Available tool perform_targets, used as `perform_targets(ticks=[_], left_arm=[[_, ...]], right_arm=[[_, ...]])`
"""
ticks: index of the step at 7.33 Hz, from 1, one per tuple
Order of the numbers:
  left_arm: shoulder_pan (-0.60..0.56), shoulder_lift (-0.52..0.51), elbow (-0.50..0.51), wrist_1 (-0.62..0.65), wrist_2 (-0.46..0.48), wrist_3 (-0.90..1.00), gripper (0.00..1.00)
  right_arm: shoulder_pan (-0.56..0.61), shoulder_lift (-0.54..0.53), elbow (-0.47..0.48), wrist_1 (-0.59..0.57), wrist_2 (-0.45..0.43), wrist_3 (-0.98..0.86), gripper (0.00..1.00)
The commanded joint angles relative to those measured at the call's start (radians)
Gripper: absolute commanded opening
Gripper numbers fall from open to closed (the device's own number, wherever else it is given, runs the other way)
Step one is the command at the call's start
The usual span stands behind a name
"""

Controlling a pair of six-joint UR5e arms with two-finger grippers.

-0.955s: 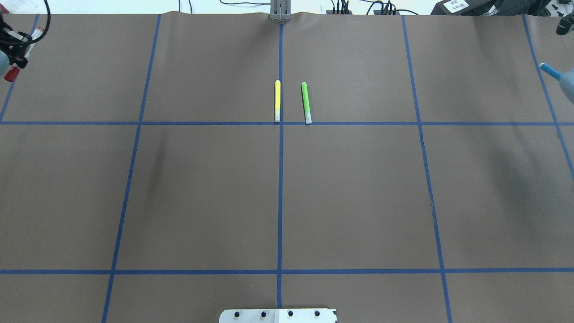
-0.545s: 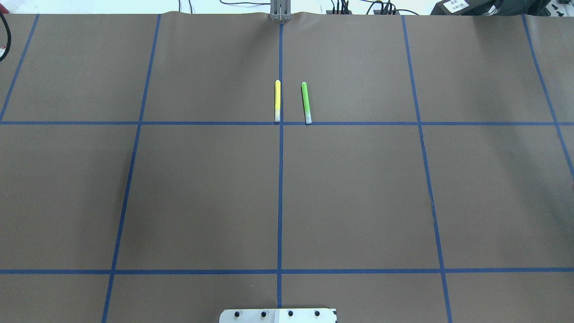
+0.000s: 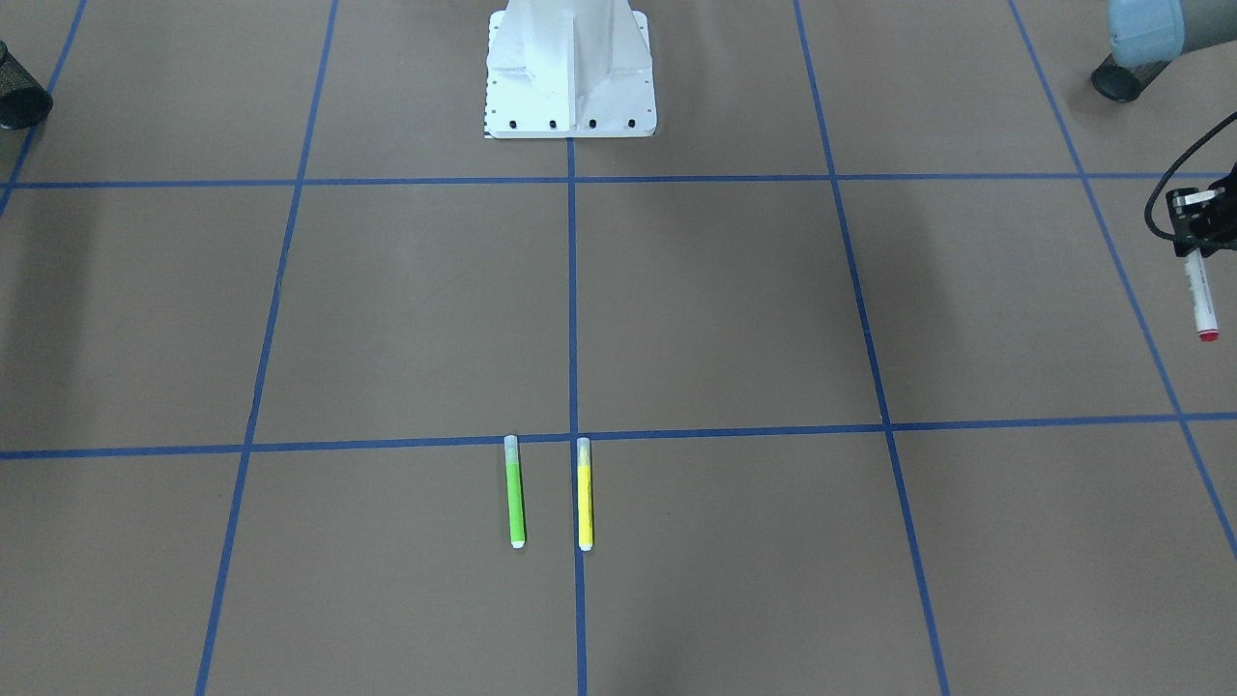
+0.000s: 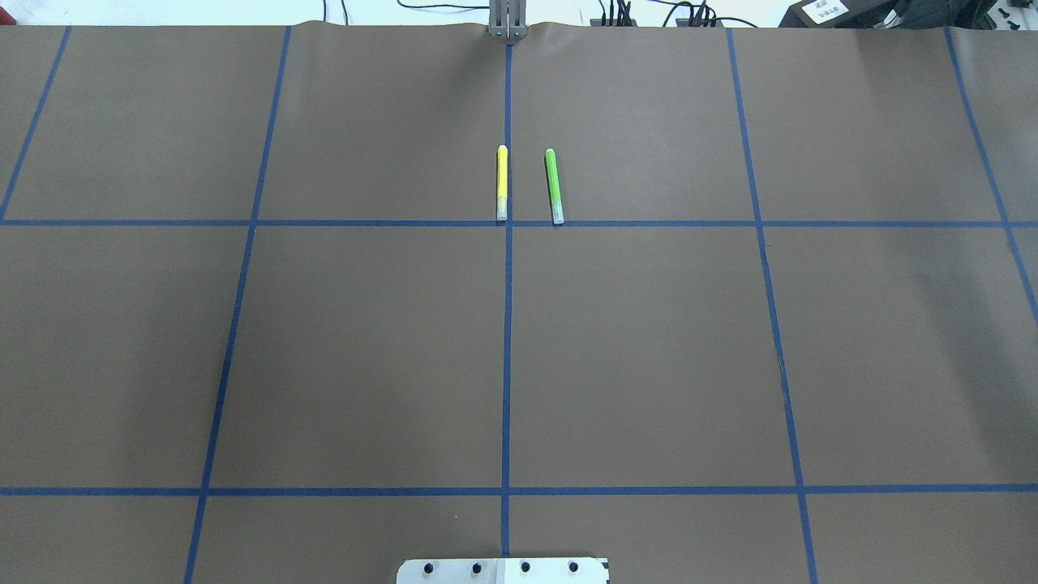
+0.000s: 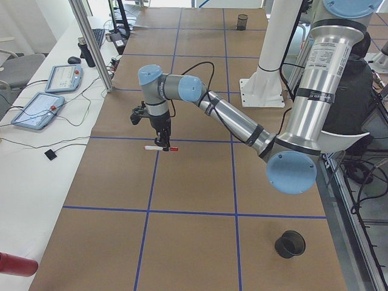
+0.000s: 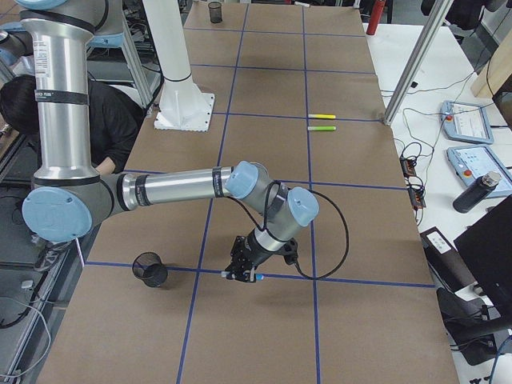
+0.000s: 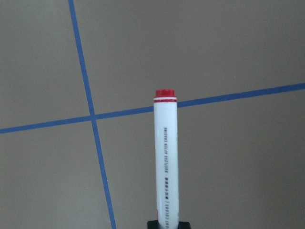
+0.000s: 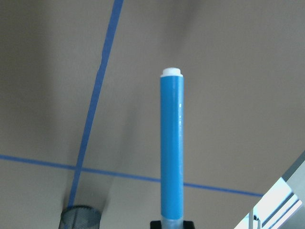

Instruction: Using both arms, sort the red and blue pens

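The red pen [image 7: 166, 157], a white-barrelled marker with red ends, is clamped in my left gripper [image 7: 167, 223], which is shut on it. It sticks out level above a tape crossing; the same red pen [image 3: 1200, 295] and left gripper [image 3: 1194, 242] show at the front-facing view's right edge. The blue pen [image 8: 171, 148], a blue-barrelled highlighter, juts from my right gripper [image 8: 171, 223], shut on it, well above the table near a mesh cup [image 8: 80, 217]. Neither arm shows in the overhead view.
A yellow highlighter [image 4: 502, 182] and a green highlighter [image 4: 554, 185] lie side by side at the table's middle, far side. Black mesh cups stand near each table end [image 3: 19, 89] [image 5: 290, 244]. The white robot base [image 3: 570, 68] sits at the near edge.
In the overhead view both grippers with their pens slid outward past the left and right edges and are gone from it. The yellow and green highlighters have not moved.
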Motion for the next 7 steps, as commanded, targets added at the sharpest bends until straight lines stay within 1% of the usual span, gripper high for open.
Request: perform_targets(ticks=[1, 2, 3, 4, 5, 6, 7], left_arm=[[0.000, 0.036, -0.059, 0.017, -0.002, 0.000, 0.00], [-0.002, 0.036, -0.068, 0.017, -0.002, 0.000, 0.00], [-0.002, 0.055, -0.089, 0.019, -0.002, 0.000, 0.00], [-0.002, 0.064, -0.112, 0.019, -0.002, -0.005, 0.00], [-0.002, 0.064, -0.123, 0.031, -0.002, -0.005, 0.00], [-0.002, 0.062, -0.123, 0.032, -0.002, -0.005, 0.00], [-0.002, 0.062, -0.135, 0.033, -0.004, -0.006, 0.00]], right_arm=[[0.011, -0.117, 0.041, -0.113, 0.053, -0.001, 0.00], [0.025, -0.130, 0.046, -0.187, 0.086, -0.007, 0.00], [0.040, -0.169, 0.076, -0.238, 0.112, -0.039, 0.00], [0.047, -0.238, 0.119, -0.243, 0.117, -0.049, 0.00], [0.047, -0.280, 0.151, -0.269, 0.123, -0.052, 0.00], [0.047, -0.282, 0.179, -0.342, 0.133, -0.088, 0.00], [0.047, -0.282, 0.184, -0.393, 0.138, -0.154, 0.00]])
